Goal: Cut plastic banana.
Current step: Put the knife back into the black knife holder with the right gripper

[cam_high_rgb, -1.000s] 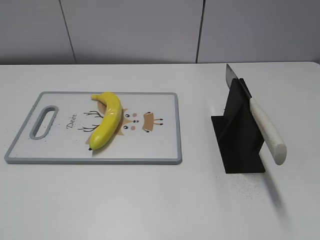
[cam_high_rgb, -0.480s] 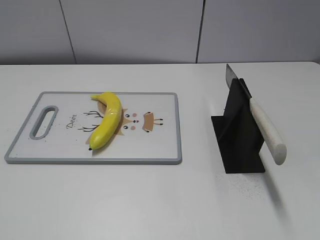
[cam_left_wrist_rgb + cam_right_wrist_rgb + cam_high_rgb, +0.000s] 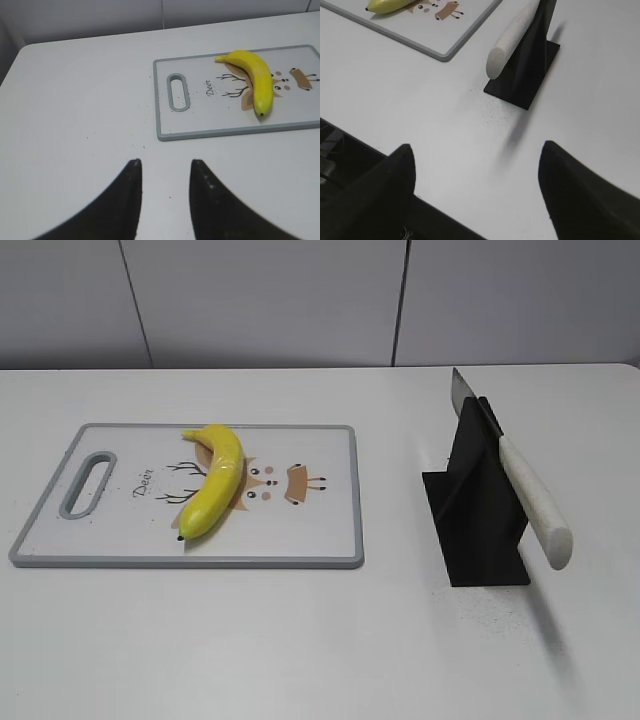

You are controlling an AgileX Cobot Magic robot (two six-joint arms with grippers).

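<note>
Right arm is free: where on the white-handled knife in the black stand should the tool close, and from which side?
Judging by its pose, grip the white-handled knife on the pale handle, near its free rounded end, which juts out toward the table's front edge, clear of the black wedge-shaped stand. Come from the front with the right tool, open; the blade is seated in the stand.

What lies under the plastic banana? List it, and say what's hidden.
The plastic banana lies on the cutting board, across its printed deer cartoon. The antlers, face and ears show beside it; the part of the drawing directly beneath the banana is covered.
</note>
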